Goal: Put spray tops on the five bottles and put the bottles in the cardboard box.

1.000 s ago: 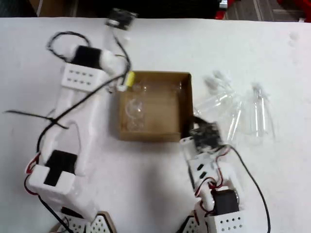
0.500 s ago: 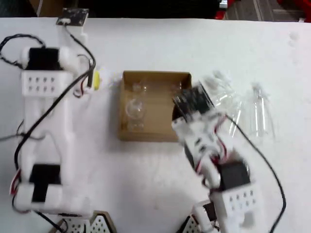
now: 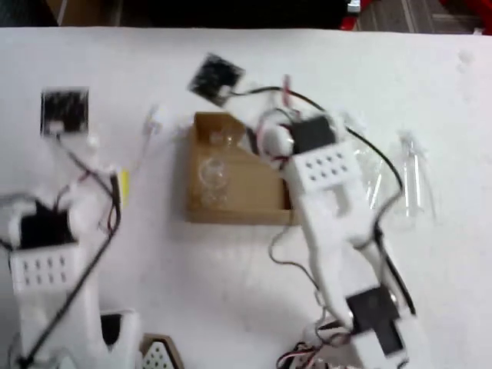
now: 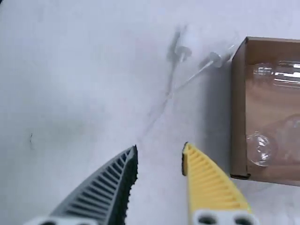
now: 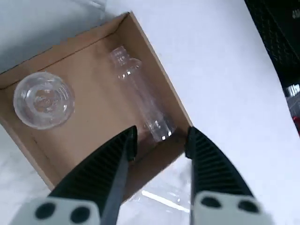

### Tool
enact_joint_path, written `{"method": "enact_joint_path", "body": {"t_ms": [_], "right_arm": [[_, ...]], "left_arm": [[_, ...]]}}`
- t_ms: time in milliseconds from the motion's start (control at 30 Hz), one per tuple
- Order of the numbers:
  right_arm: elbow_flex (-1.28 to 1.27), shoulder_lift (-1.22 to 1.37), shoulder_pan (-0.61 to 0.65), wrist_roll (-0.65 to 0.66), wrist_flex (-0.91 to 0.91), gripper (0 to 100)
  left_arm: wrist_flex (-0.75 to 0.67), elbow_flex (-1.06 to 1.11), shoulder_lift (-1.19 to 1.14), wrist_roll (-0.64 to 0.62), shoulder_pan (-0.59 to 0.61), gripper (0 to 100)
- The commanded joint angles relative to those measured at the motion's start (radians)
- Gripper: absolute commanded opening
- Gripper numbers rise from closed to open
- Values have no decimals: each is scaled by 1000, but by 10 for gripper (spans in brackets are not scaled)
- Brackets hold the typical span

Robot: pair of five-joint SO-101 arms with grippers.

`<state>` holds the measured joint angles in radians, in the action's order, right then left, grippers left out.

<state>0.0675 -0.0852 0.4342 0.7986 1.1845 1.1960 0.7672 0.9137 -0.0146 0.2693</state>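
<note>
Where the high view looks down, the cardboard box (image 3: 231,214) sits mid-surface (image 3: 231,292), with a spray top (image 3: 156,119) at its 10 o'clock and loose bottles (image 3: 407,177) at 3 o'clock.

Left wrist view: the left tool (image 4: 159,157) is spread above the surface near the spray top.

Right wrist view: the right tool (image 5: 159,138) is spread over the box, above a lying bottle (image 5: 140,98).

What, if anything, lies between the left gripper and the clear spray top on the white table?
Nothing visible does. Bare white table runs from the open left gripper to the clear spray top with its thin dip tube. The brown cardboard box stands beside the top, off that line.
</note>
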Motion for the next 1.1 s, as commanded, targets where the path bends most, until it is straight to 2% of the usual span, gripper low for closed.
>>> {"method": "enact_joint_path", "body": {"t_ms": [0,200,400,567,733,1067], "right_arm": [[138,107,56,74,1,180],[319,329,91,170,1,142],[560,564,84,183,87,138],[749,746,85,315,236,138],[941,911,90,347,340,138],[1234,1141,101,347,358,141]], "left_arm": [[-135,253,271,-12,33,158],[-285,582,653,-14,27,158],[-313,781,935,-14,-8,158],[-333,789,906,-12,-4,158],[-333,789,908,-12,-2,158],[-333,789,908,-8,-2,158]]}}
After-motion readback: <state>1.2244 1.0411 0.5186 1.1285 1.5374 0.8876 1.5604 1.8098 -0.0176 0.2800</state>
